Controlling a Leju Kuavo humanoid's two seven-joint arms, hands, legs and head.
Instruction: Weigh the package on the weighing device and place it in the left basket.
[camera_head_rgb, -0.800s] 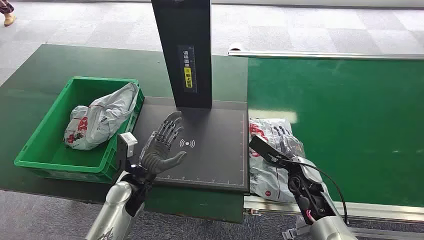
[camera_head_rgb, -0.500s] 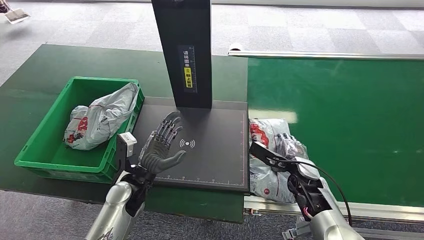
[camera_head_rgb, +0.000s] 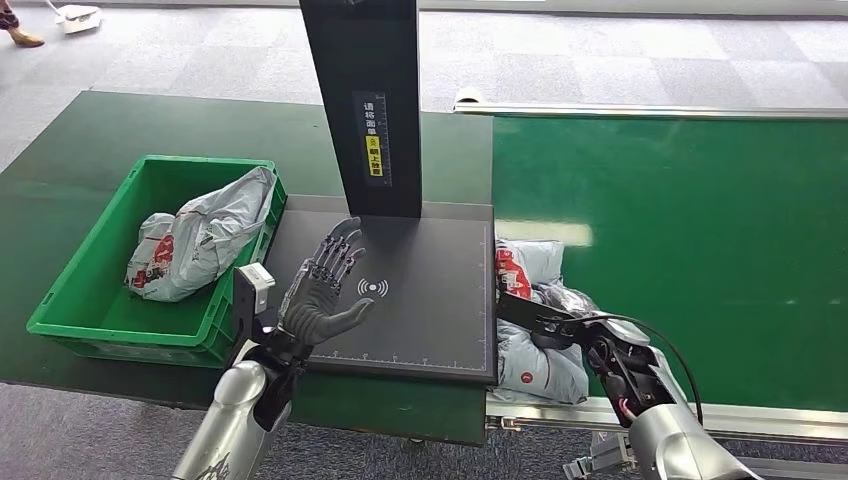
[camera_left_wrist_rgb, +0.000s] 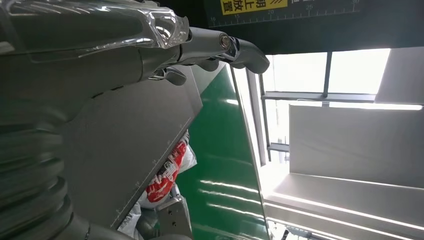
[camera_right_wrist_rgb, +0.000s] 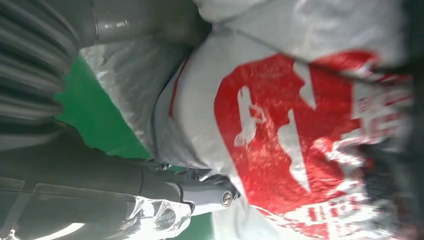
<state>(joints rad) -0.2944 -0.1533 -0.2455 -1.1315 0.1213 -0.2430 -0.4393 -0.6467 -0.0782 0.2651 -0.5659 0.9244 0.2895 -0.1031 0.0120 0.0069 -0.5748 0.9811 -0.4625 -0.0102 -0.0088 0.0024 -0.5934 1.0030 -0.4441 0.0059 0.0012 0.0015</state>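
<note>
A grey plastic package (camera_head_rgb: 528, 268) with red print lies on the green belt just right of the black weighing platform (camera_head_rgb: 430, 320). My right hand (camera_head_rgb: 562, 318) is on top of it, fingers curled into the crumpled plastic and gripping it. The right wrist view shows the package (camera_right_wrist_rgb: 300, 125) up close, bunched against my thumb (camera_right_wrist_rgb: 202, 194). My left hand (camera_head_rgb: 325, 288) hovers open over the platform's left part, fingers spread and palm empty. In the left wrist view that hand (camera_left_wrist_rgb: 100, 55) stands above the platform (camera_left_wrist_rgb: 115, 145), with the package (camera_left_wrist_rgb: 169, 171) beyond its edge.
A green basket (camera_head_rgb: 60, 322) on the left holds another grey and red package (camera_head_rgb: 200, 240). A black post (camera_head_rgb: 365, 110) rises from the back of the platform. The green conveyor belt (camera_head_rgb: 700, 250) stretches to the right, with a metal rail (camera_head_rgb: 780, 420) at its near edge.
My right hand's fingers have closed into the package, which has bunched up and pulled together. The left hand has stayed where it was.
</note>
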